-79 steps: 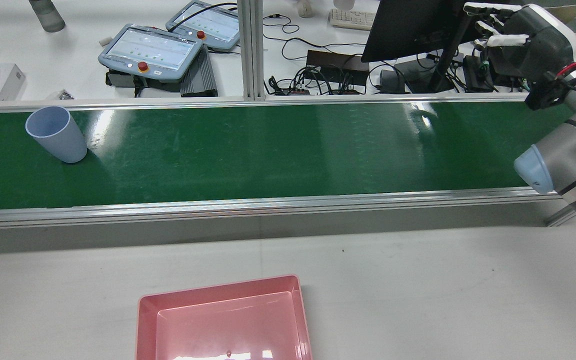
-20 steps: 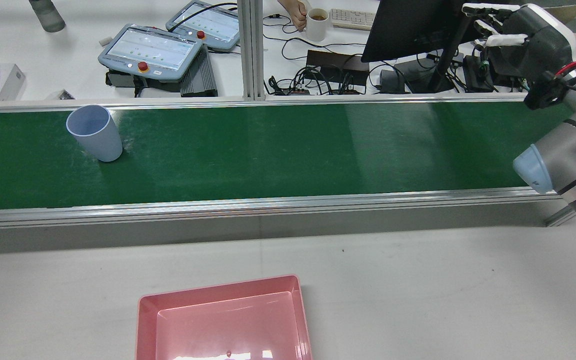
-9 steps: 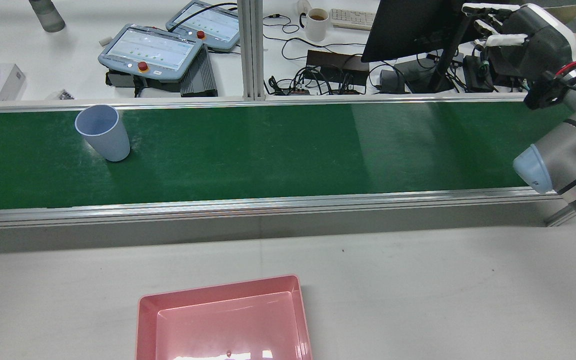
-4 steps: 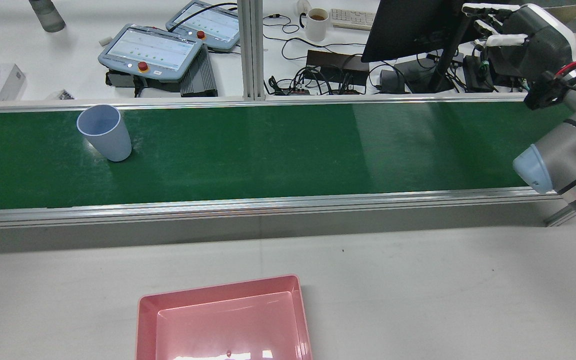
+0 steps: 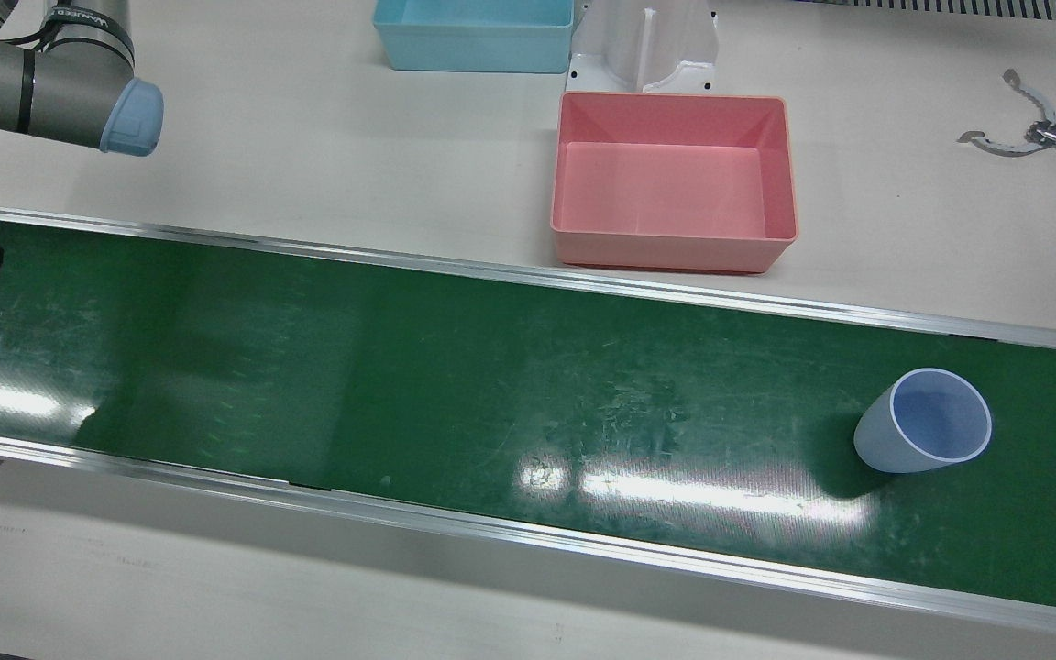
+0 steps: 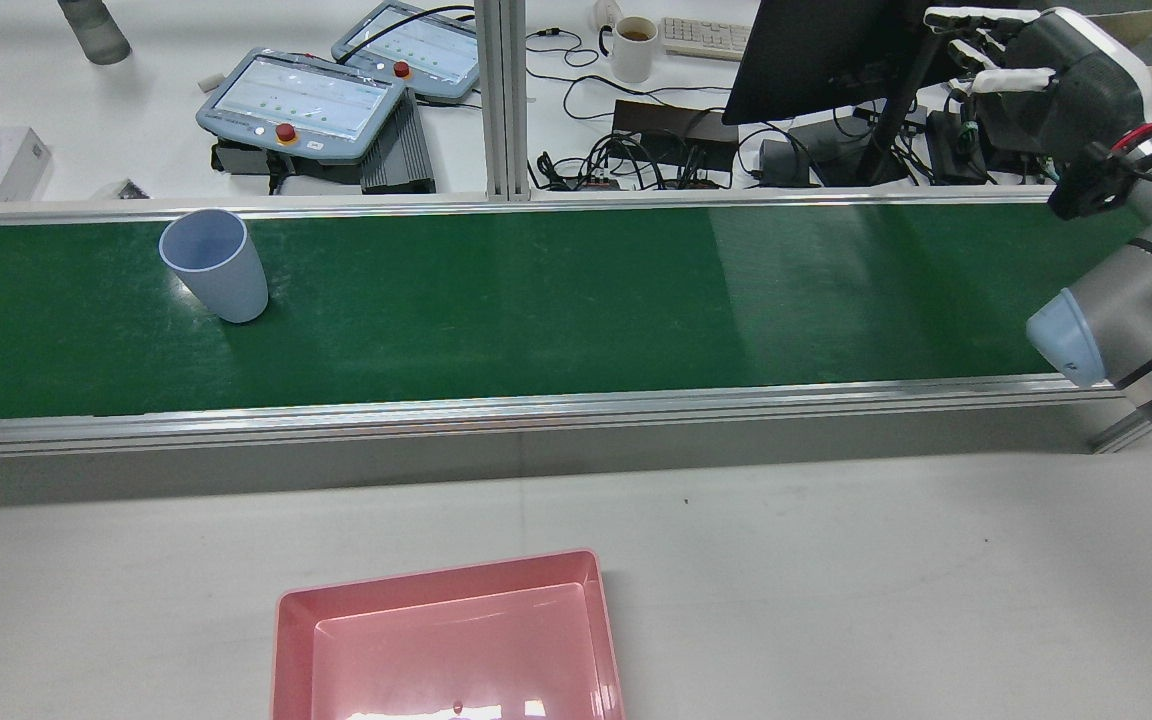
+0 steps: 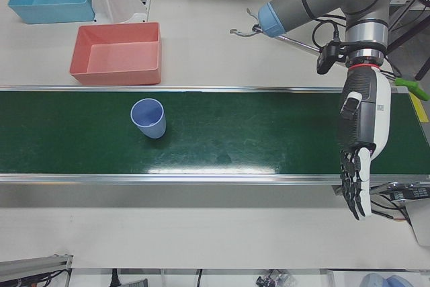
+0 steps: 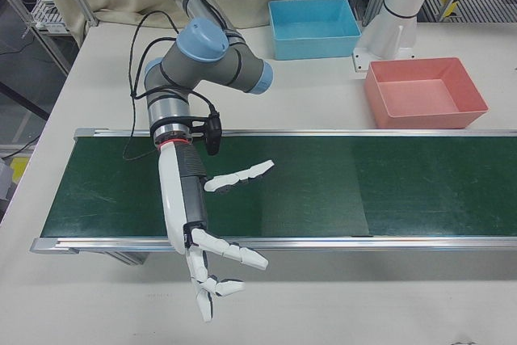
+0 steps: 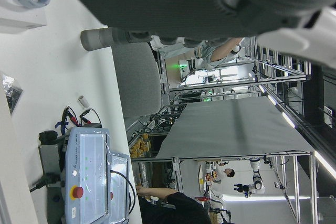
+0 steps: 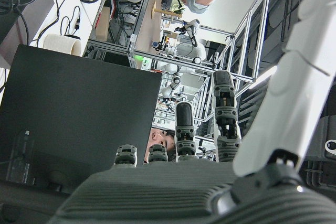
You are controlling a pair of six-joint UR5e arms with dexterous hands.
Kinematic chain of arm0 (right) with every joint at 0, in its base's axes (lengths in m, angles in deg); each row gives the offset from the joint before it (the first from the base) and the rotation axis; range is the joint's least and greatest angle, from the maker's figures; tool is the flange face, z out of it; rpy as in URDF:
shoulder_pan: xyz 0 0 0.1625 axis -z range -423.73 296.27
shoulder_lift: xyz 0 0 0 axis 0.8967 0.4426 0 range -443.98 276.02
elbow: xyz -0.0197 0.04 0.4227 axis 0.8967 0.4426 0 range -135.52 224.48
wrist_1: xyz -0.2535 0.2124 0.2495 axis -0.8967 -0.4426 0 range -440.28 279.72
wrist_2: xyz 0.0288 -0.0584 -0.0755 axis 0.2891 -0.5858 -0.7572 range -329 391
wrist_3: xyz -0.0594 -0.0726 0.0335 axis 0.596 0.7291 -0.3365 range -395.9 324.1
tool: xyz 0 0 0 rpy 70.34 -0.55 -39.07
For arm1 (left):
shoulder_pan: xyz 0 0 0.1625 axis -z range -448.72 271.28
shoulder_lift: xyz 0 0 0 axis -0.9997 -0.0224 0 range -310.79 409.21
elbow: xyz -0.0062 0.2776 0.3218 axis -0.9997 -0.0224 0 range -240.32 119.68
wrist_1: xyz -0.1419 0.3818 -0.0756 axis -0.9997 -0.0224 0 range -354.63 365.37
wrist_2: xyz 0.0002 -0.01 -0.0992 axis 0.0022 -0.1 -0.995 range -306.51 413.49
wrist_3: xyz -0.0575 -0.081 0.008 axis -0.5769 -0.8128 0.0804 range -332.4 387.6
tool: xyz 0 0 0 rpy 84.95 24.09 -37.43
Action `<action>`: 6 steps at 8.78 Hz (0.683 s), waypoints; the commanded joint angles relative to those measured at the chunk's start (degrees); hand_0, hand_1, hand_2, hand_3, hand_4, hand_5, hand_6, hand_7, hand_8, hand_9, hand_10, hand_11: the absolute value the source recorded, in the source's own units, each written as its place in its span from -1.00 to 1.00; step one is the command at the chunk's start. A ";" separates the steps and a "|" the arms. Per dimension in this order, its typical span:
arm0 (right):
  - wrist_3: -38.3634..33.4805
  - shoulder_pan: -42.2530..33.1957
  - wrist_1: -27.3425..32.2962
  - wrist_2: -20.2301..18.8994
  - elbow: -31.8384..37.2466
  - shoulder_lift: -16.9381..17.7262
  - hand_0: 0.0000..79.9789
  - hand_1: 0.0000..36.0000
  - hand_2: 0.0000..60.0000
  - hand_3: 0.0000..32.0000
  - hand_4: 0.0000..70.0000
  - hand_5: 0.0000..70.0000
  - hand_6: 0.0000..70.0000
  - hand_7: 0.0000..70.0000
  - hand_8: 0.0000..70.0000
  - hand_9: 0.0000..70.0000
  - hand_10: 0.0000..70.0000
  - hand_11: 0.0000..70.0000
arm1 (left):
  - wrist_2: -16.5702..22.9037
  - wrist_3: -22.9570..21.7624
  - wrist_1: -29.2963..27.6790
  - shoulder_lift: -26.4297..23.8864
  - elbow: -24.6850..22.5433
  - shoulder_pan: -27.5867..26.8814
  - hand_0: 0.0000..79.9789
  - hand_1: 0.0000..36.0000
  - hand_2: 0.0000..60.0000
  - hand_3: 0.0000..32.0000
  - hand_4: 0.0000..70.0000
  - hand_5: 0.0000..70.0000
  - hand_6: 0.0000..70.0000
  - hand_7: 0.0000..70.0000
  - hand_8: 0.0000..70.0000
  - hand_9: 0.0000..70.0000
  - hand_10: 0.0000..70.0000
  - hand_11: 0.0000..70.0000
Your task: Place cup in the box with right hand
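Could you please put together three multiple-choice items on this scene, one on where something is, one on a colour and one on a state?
1. Where is the cup?
A. In the pink box
B. On the green belt
C. In the right hand

2. What colour is the box nearest the belt?
A. Pink
B. Yellow
C. Black

3. How is the right hand?
A. Shut on the cup
B. Open, holding nothing
C. Resting inside the box

Answers: 1 B, the cup stands upright on the belt. 2 A, the pink box sits just past the belt's rail. 3 B, its fingers are spread, far from the cup.
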 commanded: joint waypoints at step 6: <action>-0.09 0.00 0.09 -0.18 -0.06 0.00 0.32 -0.51 -1.00 -0.66 -0.22 -0.88 -0.79 0.19 -0.97 -0.76 -0.90 -0.81 | 0.03 0.08 0.05 0.00 0.00 0.00 -1.00 -1.00 -1.00 -1.00 -1.00 -1.00 -1.00 -1.00 -1.00 -1.00 -1.00 -1.00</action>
